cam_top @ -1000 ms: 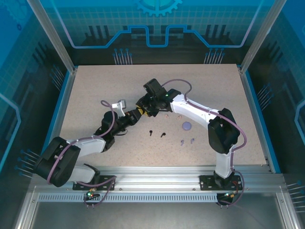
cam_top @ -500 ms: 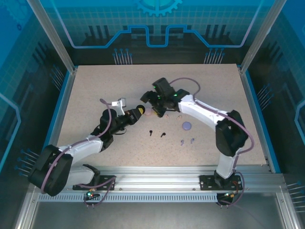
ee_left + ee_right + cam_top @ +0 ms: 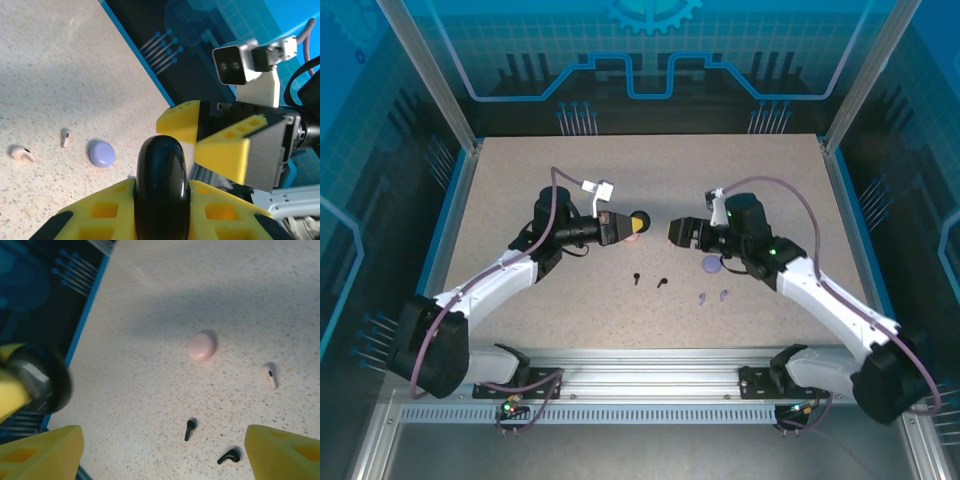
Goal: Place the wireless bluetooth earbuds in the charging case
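Black, pink, lilac earbuds [image 3: 636, 279] lie uncased on the counter [image 3: 520, 170]; left end effector [image 3: 628, 224] grips a black case [image 3: 162, 185], right end effector [image 3: 672, 232] gapes empty.

Speckled beige tabletop [image 3: 520, 160]; blue edging [image 3: 445, 230]; aluminium posts [image 3: 424, 70]; translucent blue circuit-patterned walls [image 3: 650, 60]; slotted front rail [image 3: 650, 375]

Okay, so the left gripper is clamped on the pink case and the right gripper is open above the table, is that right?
Not quite. The left gripper is clamped on the black case, as the left wrist view shows; the pink case lies free on the table. The right gripper is indeed open above the table.
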You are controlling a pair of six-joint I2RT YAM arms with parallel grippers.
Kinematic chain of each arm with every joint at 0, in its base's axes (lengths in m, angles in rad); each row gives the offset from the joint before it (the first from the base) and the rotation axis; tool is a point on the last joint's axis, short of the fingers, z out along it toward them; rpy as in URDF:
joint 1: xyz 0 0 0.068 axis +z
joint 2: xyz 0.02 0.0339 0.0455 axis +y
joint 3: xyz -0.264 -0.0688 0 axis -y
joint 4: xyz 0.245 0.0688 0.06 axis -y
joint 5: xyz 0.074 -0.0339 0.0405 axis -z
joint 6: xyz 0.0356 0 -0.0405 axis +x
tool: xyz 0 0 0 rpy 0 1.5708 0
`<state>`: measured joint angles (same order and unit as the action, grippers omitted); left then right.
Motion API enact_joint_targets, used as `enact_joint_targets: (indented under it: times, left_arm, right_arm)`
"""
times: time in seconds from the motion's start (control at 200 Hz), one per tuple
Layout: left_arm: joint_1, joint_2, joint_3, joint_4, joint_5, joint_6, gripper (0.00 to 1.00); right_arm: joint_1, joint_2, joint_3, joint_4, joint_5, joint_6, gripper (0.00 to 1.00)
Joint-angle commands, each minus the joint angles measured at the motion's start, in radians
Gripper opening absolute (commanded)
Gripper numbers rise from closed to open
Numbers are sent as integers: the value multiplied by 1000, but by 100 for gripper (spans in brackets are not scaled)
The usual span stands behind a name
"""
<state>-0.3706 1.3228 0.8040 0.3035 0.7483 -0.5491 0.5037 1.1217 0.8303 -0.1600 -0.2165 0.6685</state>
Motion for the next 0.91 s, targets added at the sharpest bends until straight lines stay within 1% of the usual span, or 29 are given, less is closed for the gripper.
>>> enact_joint_targets:
  times: [0.0, 0.14, 0.23, 0.38, 0.55, 0.57, 0.63, 0.825, 0.9]
  left_arm:
    - [9, 10, 63, -86, 117, 62, 0]
    - [9, 30, 90, -100, 152, 59, 0]
    - [8, 40, 98, -104, 164, 57, 0]
    - [7, 41, 98, -118, 172, 66, 0]
    - [8, 41, 90, -119, 175, 69, 0]
    - [7, 40, 90, -118, 175, 68, 0]
    - [7, 38, 90, -122, 177, 71, 0]
    - [7, 32, 87, -123, 181, 74, 0]
    - [7, 22, 85, -119, 181, 74, 0]
  right_arm:
    - [-2, -56, -65, 116, -89, -102, 85]
    - [-1, -45, -73, 165, -137, -86, 84]
    - [7, -12, -44, 185, -163, -85, 84]
    - [23, 33, 13, 190, -169, -89, 84]
    - [40, 72, 44, 188, -163, -90, 83]
    - [41, 77, 72, 186, -160, -90, 83]
    - [47, 93, 86, 186, -155, -89, 83]
    - [64, 142, 110, 181, -140, -86, 81]
    - [62, 151, 101, 169, -112, -90, 79]
